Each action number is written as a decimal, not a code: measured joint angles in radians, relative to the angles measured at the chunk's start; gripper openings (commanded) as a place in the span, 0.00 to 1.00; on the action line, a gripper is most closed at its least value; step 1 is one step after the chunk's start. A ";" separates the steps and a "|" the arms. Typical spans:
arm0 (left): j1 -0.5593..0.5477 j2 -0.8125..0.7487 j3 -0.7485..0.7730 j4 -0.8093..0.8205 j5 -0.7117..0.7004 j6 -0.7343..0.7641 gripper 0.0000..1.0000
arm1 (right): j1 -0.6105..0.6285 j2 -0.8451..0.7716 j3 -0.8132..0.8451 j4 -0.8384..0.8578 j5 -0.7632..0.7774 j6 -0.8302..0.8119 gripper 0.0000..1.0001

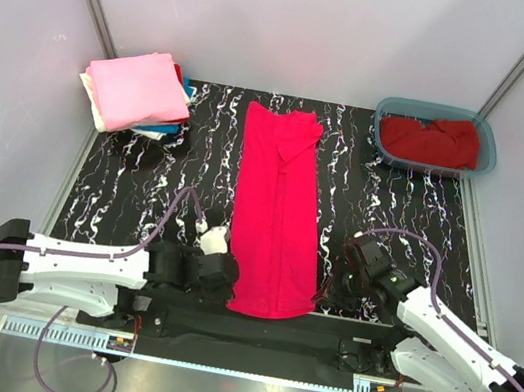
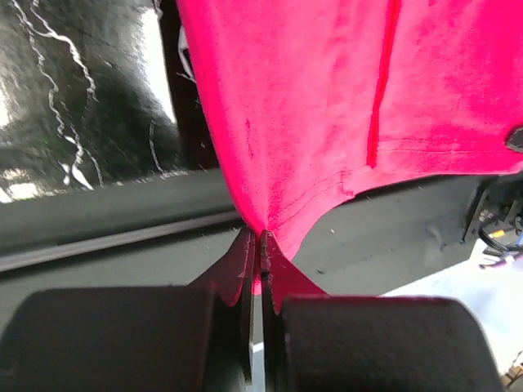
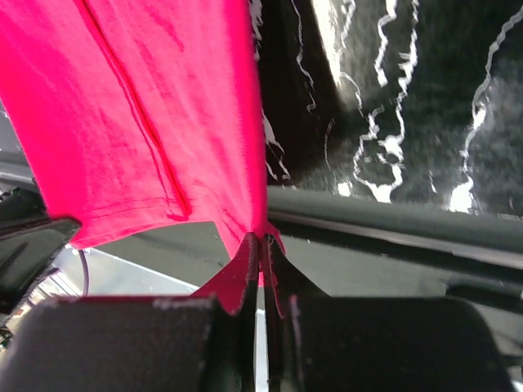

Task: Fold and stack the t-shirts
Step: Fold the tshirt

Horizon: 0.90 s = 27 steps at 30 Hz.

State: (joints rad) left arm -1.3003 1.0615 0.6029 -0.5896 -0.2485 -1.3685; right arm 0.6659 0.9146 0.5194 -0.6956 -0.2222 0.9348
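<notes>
A bright pinkish-red t-shirt, folded into a long strip, lies down the middle of the black marbled mat. My left gripper is shut on its near left corner. At the near right corner my right gripper is shut on the hem too. Both corners are pinched between the closed jaws, just above the table's front rail. A stack of folded t-shirts, light pink on top, sits at the far left. A darker red t-shirt lies crumpled in the teal tub at the far right.
White walls and metal posts close in the back and sides. The table's dark front rail runs below the shirt's near hem. Bare mat shows on each side of the strip.
</notes>
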 measured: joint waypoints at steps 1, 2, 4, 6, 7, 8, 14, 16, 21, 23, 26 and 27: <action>-0.003 0.002 0.015 -0.017 -0.003 -0.002 0.00 | 0.000 -0.013 0.000 -0.016 -0.003 0.002 0.00; -0.004 0.003 0.031 -0.031 -0.008 -0.002 0.00 | 0.000 -0.021 0.002 -0.030 -0.004 0.002 0.00; -0.002 0.003 0.063 -0.067 -0.023 0.000 0.00 | 0.000 -0.024 0.020 -0.061 -0.003 0.003 0.00; 0.018 0.003 0.107 -0.111 -0.036 0.015 0.00 | 0.000 -0.010 0.063 -0.090 0.008 -0.003 0.00; 0.037 0.002 0.128 -0.127 -0.040 0.026 0.00 | 0.000 0.008 0.097 -0.107 0.023 -0.011 0.00; 0.061 0.001 0.145 -0.138 -0.043 0.040 0.00 | 0.000 0.035 0.139 -0.120 0.032 -0.022 0.00; 0.260 -0.010 0.190 -0.150 -0.030 0.171 0.00 | -0.032 0.252 0.407 -0.137 0.102 -0.119 0.00; 0.325 -0.005 0.202 -0.150 -0.016 0.222 0.00 | -0.074 0.329 0.484 -0.137 0.108 -0.161 0.00; 0.474 0.105 0.322 -0.136 0.021 0.381 0.00 | -0.178 0.504 0.657 -0.137 0.108 -0.250 0.00; 0.526 0.173 0.390 -0.128 0.042 0.440 0.00 | -0.203 0.570 0.724 -0.134 0.108 -0.280 0.00; 0.589 0.287 0.496 -0.118 0.071 0.517 0.00 | -0.229 0.660 0.814 -0.141 0.106 -0.317 0.00; 0.604 0.315 0.523 -0.115 0.079 0.536 0.00 | -0.235 0.697 0.850 -0.141 0.105 -0.331 0.00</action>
State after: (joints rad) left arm -0.6964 1.3762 1.1255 -0.7048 -0.1699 -0.8326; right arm 0.4313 1.6115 1.3697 -0.8368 -0.1169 0.6037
